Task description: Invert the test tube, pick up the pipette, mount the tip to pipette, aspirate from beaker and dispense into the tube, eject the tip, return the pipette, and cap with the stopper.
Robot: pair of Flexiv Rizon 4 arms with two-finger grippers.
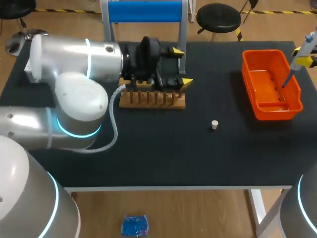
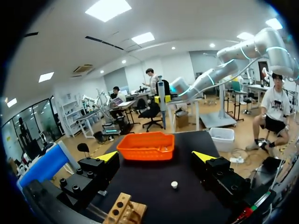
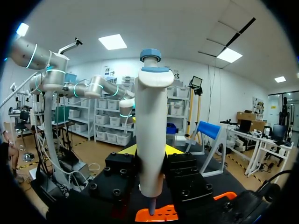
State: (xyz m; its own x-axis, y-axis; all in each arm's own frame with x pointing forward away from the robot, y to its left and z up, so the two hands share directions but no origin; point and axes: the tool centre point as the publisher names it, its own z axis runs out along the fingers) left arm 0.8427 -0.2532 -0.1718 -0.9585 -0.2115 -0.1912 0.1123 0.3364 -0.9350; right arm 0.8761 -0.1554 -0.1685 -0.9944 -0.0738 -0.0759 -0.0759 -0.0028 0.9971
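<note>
My right gripper [image 1: 306,58] hangs at the far right, shut on a white pipette [image 3: 152,126] with a blue cap, held upright between its fingers [image 3: 187,177]. The pipette's thin lower end [image 1: 287,78] points down into the orange bin [image 1: 270,106]. My left gripper [image 1: 181,67] stands open above the wooden tube rack [image 1: 152,99], with nothing between its yellow tips; the left wrist view shows that gripper [image 2: 156,157] and a corner of the rack [image 2: 122,212] below it. A small white stopper [image 1: 214,124] lies on the black mat between rack and bin. A clear test tube shows faintly at the rack; I see no beaker.
The orange bin [image 2: 145,145] sits ahead of the left gripper, the stopper [image 2: 174,185] nearer to it. A blue-topped white stand [image 1: 143,11] rises at the table's back edge. My left arm's bulky links [image 1: 74,99] cover the table's left side.
</note>
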